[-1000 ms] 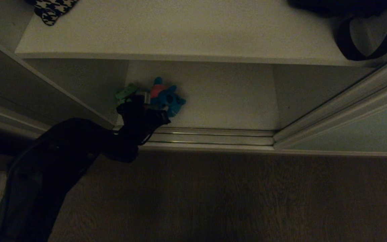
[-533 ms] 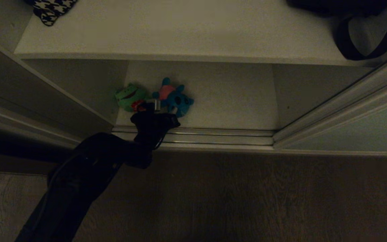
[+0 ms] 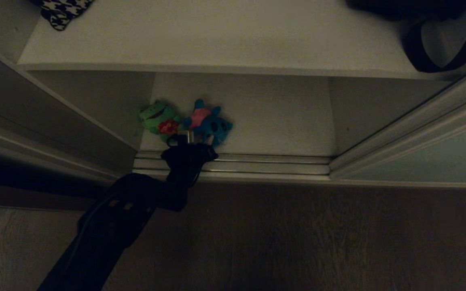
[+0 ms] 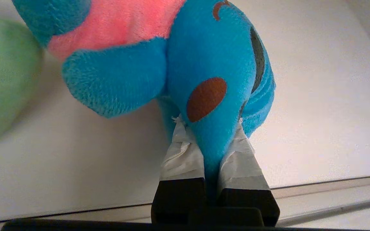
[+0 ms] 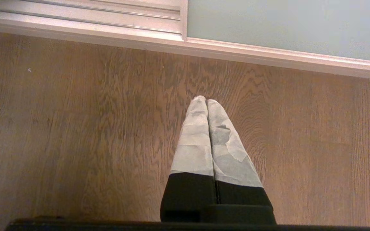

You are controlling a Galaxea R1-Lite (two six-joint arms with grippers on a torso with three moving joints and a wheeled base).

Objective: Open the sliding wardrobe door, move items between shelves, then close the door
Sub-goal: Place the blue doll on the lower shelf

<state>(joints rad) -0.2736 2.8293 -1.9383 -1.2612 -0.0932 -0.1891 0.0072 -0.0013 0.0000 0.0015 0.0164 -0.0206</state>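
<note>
- L gripper (image 4: pixel 208 128) clamped on a lower bit of the blue plush toy (image 4: pixel 217 64); taped pale fingers (image 4: pixel 181 157) pinch the fuzzy fabric from both sides. In head view the gripper (image 3: pixel 188 139) sits at the front edge of the lower shelf (image 3: pixel 273 117), just past the metal door tracks (image 3: pixel 257 163).
- R gripper (image 5: pixel 207 99) pressed together, holding nothing, over the wood-grain floor (image 5: pixel 75 128).
- Blue toy: soft pile, pink belly patch, brown oval spot; top cut off in wrist view.
- Green plush toy (image 3: pixel 157 117) w/ red spot lies touching the blue one on its left side, near the shelf's white side wall; only a blurred edge shows in wrist view.
- Shelves: plain matte white boards. Upper shelf (image 3: pixel 225 36) carries a houndstooth cushion (image 3: pixel 61 12) and black strapped bag (image 3: pixel 427 28), both cut off at frame top.
- Sliding wardrobe door (image 3: pixel 439 157): pale grey-green matte panel, slid to the right, opening exposed.
- Head view very dim; L arm reads as a dark shape only.
</note>
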